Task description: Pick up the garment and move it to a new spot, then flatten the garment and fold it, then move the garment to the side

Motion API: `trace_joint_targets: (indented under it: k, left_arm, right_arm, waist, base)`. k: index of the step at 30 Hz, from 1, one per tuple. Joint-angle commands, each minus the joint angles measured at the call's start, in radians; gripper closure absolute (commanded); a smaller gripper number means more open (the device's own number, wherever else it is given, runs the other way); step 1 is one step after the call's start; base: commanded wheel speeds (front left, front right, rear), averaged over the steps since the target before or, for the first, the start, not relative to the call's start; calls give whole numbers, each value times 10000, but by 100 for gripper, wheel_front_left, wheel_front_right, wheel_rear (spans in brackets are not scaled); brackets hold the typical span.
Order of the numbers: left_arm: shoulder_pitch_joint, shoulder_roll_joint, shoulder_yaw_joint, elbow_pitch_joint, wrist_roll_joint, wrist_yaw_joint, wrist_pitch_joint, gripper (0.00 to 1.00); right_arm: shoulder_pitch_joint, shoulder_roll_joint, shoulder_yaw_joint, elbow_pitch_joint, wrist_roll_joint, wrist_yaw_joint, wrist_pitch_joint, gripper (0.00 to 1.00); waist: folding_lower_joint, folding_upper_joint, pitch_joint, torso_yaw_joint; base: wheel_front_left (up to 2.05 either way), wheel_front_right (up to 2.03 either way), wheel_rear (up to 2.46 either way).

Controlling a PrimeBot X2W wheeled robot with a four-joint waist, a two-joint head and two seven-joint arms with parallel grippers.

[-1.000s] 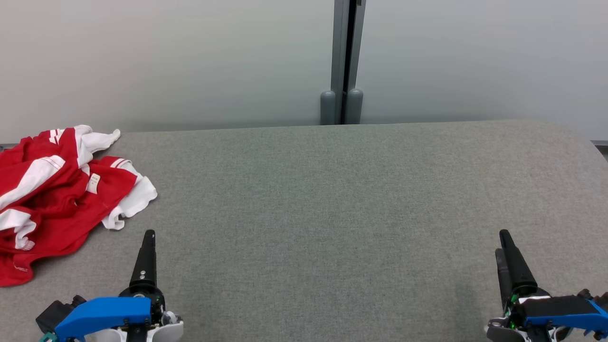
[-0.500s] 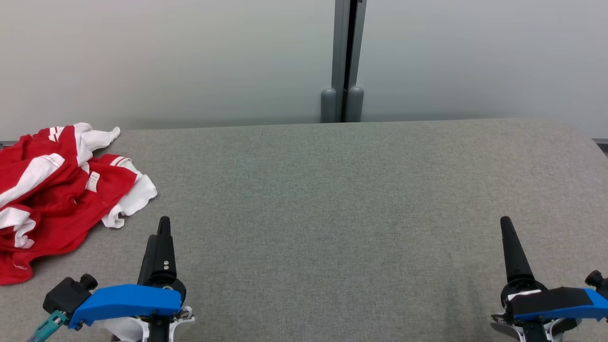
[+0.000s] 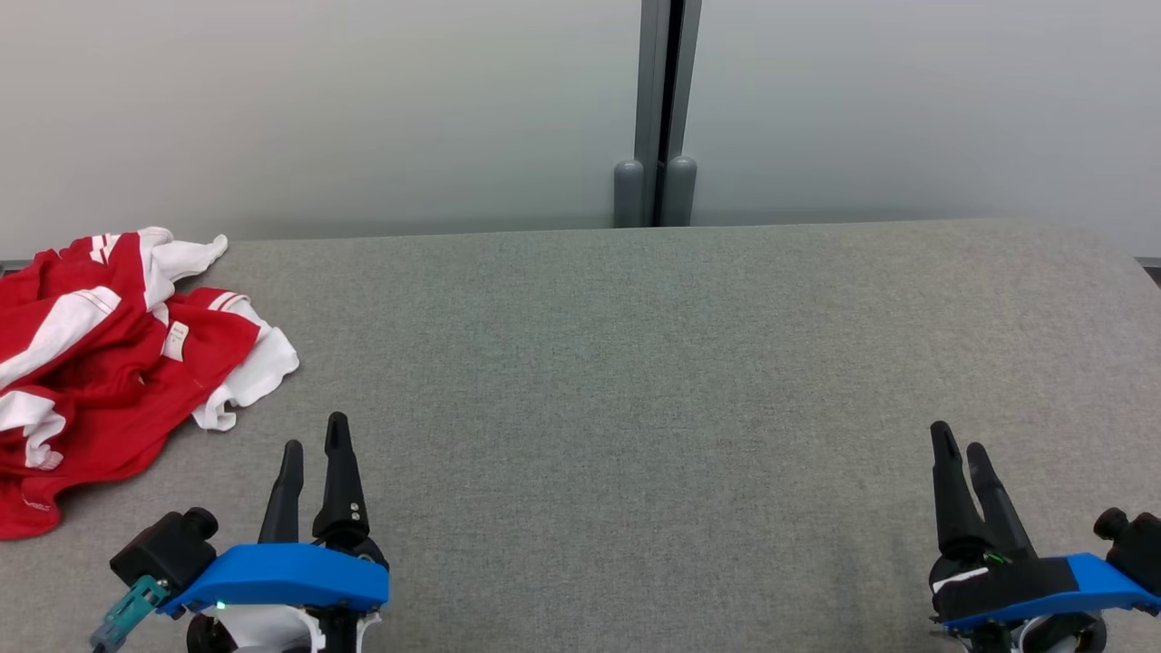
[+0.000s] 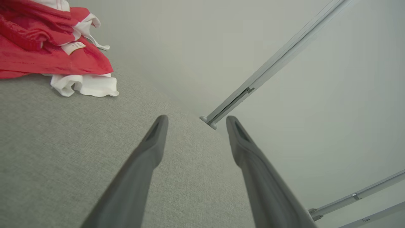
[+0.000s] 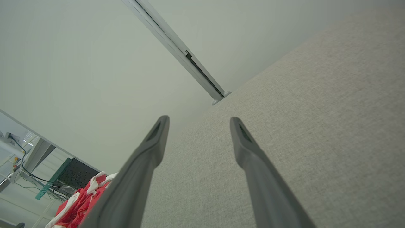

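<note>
Two grippers, left gripper (image 3: 315, 433) and right gripper (image 3: 957, 437), hover empty over the table's (image 3: 635, 363) near edge, fingers parted. The crumpled red-and-white garment (image 3: 100, 363) lies at the table's left end. Pinching only one loose layer might let it slip free or trail off that edge.

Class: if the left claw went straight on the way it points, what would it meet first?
Probably nothing near. The left claw points over bare table, the garment lying off to its left. Its line heads for the table's far edge and the post there; height is unclear.
</note>
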Motion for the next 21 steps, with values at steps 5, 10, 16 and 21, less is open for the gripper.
trace_joint_targets:
  k: [5, 10, 16, 21]
  left_arm:
    - [-195, 69, -175, 42, 825, 102, -213, 0]
    - [-191, 69, -309, 207, 1440, 157, -349, 0]
    - [-165, 70, -447, 495, 2146, 246, -509, 0]
    - [-153, 71, -525, 756, 2650, 275, -644, 0]
  right_arm:
    - [-24, -89, 64, 23, -926, 33, -210, 0]
    - [4, -96, 109, 144, -1617, 34, -351, 0]
    - [43, -103, 89, 283, -2404, 37, -514, 0]
    - [83, -108, 123, 452, -3001, 33, -653, 0]
  waist:
    - [0, 0, 6, 11]
    - [0, 0, -27, 22]
    - [0, 0, -74, 32]
    - [0, 0, -117, 37]
  base:
    - [0, 0, 0]
    - [0, 0, 0]
    - [0, 0, 0]
    - [0, 0, 0]
